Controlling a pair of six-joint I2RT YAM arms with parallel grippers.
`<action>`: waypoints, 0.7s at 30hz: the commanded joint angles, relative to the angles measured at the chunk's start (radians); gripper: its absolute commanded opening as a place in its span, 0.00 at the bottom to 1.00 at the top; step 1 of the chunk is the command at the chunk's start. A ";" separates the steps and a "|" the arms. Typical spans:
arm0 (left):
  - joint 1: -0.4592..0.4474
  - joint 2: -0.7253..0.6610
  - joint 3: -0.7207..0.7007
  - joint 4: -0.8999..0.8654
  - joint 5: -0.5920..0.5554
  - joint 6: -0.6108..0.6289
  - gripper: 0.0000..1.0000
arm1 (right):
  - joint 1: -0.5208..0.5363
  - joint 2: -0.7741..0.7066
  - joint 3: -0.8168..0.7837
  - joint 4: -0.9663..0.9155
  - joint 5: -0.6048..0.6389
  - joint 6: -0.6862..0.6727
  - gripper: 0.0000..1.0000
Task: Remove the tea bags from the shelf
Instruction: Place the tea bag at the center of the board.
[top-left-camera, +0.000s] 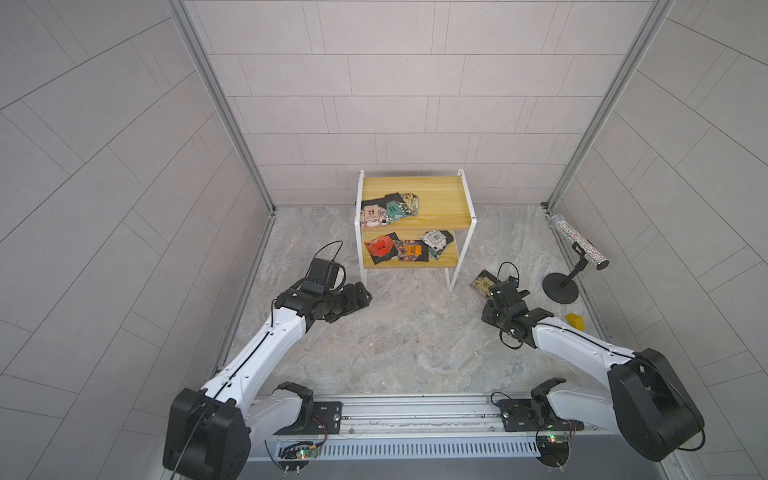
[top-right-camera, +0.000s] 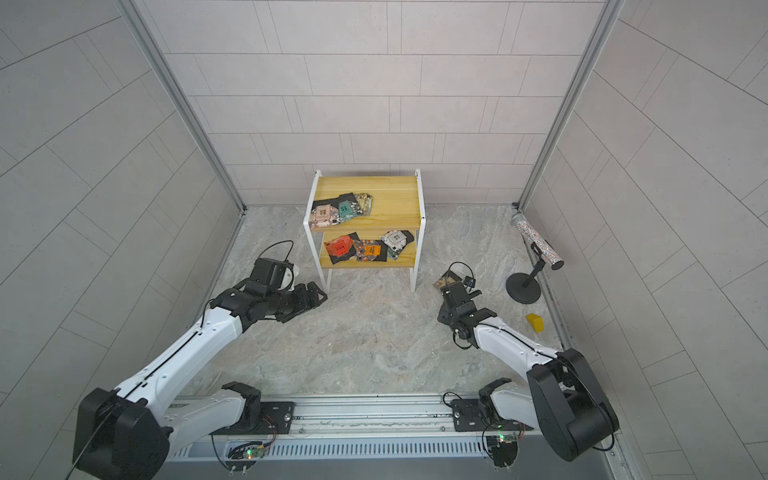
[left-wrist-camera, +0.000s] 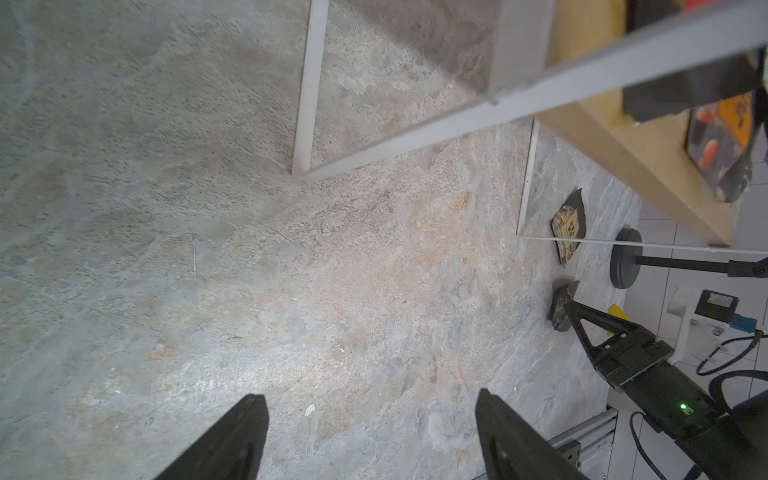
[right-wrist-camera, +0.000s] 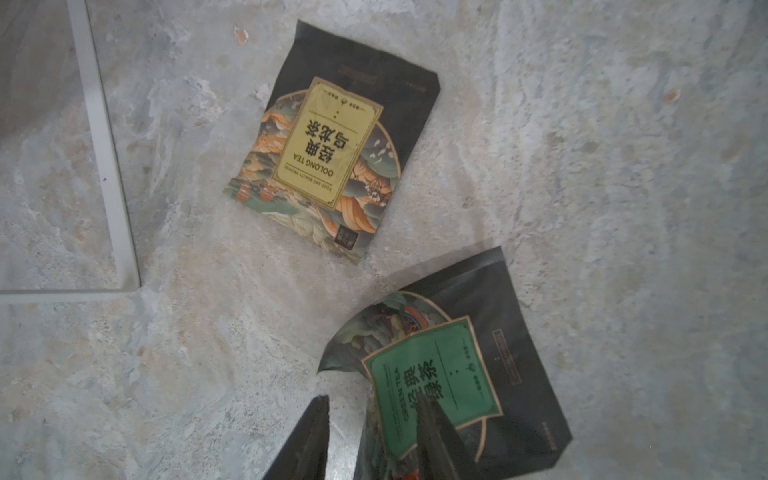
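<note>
Top views: the shelf (top-left-camera: 440, 195) stands ahead of both arms. Tea bags (top-left-camera: 388, 210) are seen overlapping on both of its 2 boards. 1 yellow-labelled sachet (top-left-camera: 482, 282) lies on the table (top-left-camera: 415, 345) just ahead of the right gripper (top-left-camera: 494, 291).
Left wrist: the left gripper (left-wrist-camera: 370, 399) is shown spread wide and empty over bare table, with a shelf leg ahead of it.
Right wrist: the right gripper's jaws are seen parted. The edge of a green-labelled sachet (right-wrist-camera: 440, 374) lies between them, and 1 finger (right-wrist-camera: 432, 432) lies across its face. The yellow-labelled sachet lies flat beyond the fingertips, apart from it.
Step in hand: a set-down of the green-labelled sachet is judged.
Done well: the jaws should be spread fully before any lift. The wrist should then be raised straight up, so that the light sachet is not dragged onto its neighbour.
</note>
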 joint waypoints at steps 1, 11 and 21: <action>-0.005 0.005 -0.009 0.005 -0.017 0.014 0.87 | 0.010 -0.054 0.016 -0.066 0.001 0.009 0.42; -0.005 0.009 0.001 0.005 -0.010 0.011 0.86 | -0.003 -0.085 0.082 -0.099 0.007 -0.035 0.41; -0.005 -0.071 0.064 -0.069 -0.050 0.021 0.86 | -0.002 -0.146 0.179 -0.203 -0.029 -0.069 0.38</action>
